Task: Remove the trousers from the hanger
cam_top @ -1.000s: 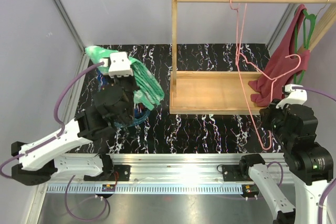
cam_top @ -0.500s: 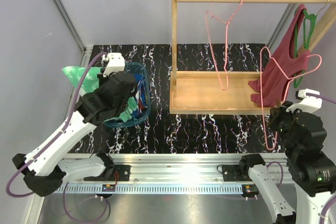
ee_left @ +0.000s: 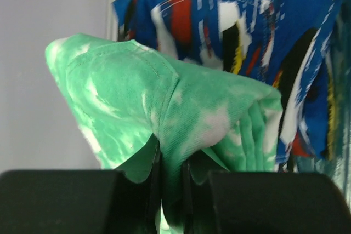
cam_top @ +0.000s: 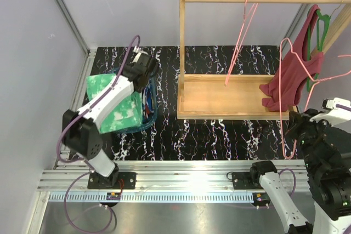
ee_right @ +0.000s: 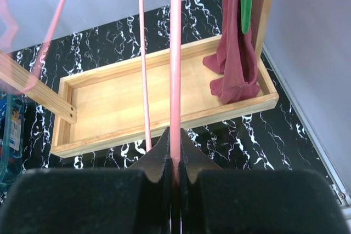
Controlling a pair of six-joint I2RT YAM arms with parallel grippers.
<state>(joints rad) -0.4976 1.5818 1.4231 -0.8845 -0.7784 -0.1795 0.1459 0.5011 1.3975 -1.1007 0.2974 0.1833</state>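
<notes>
Honestly can't read anything here, no text, labels, brands or numbers legible in any of the views.

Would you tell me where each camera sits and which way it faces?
Top external: above and behind the bases, looking down on the table, the wooden rack, the left arm and the right arm.
Left wrist: on the left gripper, facing the green trousers it pinches, blue trousers behind.
Right wrist: on the right gripper, facing the rack past the pink hanger it clamps.
Shared: top and right wrist both show the rack and maroon top.
</notes>
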